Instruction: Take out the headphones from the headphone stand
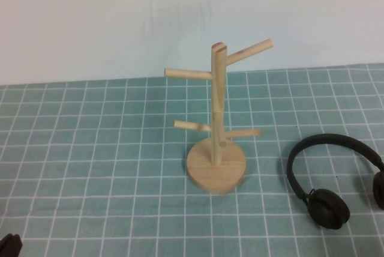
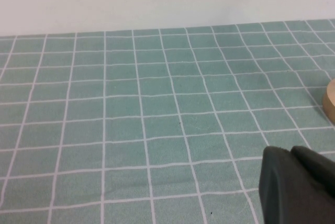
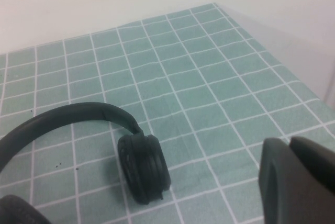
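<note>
The matte black headphones (image 1: 329, 208) lie flat on the green checked cloth at the right, apart from the stand. The light wooden headphone stand (image 1: 216, 110) stands upright mid-table with all pegs bare. A sliver of its base shows in the left wrist view (image 2: 330, 103). My left gripper (image 1: 9, 245) sits at the near left corner, shut and empty, as the left wrist view (image 2: 289, 150) shows. My right gripper (image 3: 288, 141) is out of the high view; it is shut and empty, low over the cloth near one ear cup (image 3: 144, 167).
The green cloth with a white grid (image 1: 108, 149) covers the table. A plain white wall (image 1: 120, 17) rises behind its far edge. The table's right edge (image 3: 272, 30) shows in the right wrist view.
</note>
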Action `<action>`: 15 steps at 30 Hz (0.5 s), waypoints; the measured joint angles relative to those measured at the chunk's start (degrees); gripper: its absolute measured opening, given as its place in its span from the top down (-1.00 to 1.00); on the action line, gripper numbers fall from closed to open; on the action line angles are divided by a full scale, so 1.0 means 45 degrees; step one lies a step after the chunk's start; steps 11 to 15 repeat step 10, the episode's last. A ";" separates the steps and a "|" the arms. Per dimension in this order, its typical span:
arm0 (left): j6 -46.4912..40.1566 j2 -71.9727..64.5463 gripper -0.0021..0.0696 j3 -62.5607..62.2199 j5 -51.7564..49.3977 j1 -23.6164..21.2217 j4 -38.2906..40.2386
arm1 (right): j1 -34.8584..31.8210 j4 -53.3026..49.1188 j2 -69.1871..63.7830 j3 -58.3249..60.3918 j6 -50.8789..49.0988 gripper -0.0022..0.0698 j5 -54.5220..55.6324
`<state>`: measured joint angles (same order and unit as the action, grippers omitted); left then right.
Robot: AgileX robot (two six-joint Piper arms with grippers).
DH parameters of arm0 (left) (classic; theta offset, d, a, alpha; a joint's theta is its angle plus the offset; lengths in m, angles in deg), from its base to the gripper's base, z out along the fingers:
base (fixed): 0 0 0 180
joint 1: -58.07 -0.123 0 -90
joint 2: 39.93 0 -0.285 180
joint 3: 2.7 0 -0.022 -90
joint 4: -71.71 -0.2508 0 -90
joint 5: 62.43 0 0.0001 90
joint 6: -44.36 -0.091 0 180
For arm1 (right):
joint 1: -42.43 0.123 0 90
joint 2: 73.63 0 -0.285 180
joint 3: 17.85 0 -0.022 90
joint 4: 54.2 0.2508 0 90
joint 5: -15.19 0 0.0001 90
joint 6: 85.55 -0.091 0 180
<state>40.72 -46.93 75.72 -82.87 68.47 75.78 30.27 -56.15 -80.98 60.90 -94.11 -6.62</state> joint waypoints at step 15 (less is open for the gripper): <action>0.0000 0.0000 0.96 0.0000 0.0000 0.0000 0.0000 | -0.0012 -0.0052 0.0000 0.0000 0.0000 0.96 0.0000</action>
